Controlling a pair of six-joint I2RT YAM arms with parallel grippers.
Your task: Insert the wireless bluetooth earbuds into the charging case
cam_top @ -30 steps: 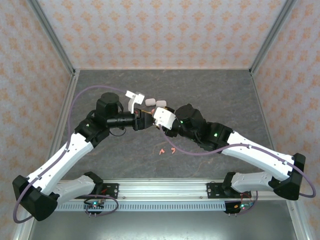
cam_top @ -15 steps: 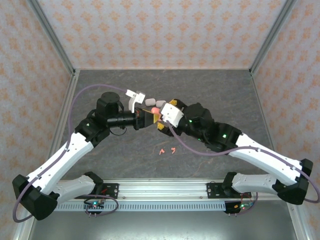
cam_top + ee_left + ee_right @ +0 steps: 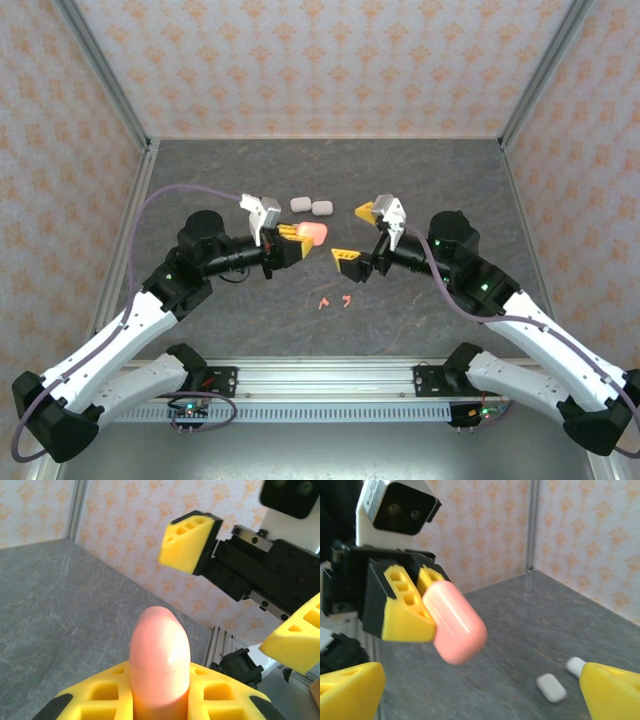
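Earbuds [image 3: 346, 300] lie on the table [image 3: 200, 180] beneath your wide-open, empty right gripper [image 3: 355, 233]. Your left gripper [image 3: 300, 241] clamps the pink case [image 3: 311, 233], seemingly closed. You're presenting it; next, get it open.

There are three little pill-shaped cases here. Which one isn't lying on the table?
The pink case: it is clamped in the left gripper and held in the air. The two white cases lie side by side on the table, farther back.

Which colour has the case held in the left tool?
The case is coral pink; the right wrist view shows it best.
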